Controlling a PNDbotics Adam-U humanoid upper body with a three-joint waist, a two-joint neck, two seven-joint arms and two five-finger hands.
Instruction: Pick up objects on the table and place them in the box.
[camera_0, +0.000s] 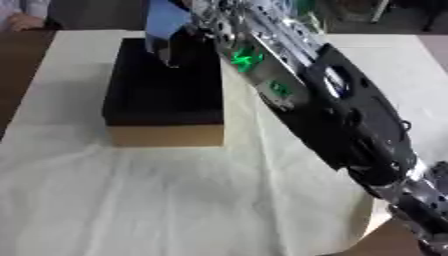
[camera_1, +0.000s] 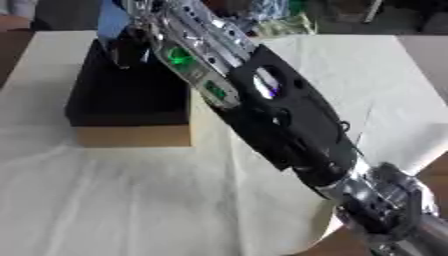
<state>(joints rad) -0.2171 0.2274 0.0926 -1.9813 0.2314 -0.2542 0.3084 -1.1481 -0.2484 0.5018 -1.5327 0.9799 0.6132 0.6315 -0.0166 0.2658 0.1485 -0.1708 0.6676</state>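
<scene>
An open box (camera_0: 162, 97) with a black inside and a tan cardboard front wall stands on the cream cloth, left of the middle. My right arm (camera_0: 350, 115) comes in from the lower right and slants across to the upper left. At its end my right hand (camera_1: 133, 46) hangs over the far part of the box, its dark fingers curled on a flat pale blue object (camera_0: 164, 24). That object is above the box's opening, and its lower edge is hidden behind the fingers. No other loose object shows on the cloth. My left hand is out of sight.
The wrinkled cream cloth (camera_0: 175, 200) covers most of the table. Brown table wood (camera_0: 17, 75) shows along the left side and at the lower right corner. Blurred clutter (camera_1: 280, 20) lies beyond the far edge.
</scene>
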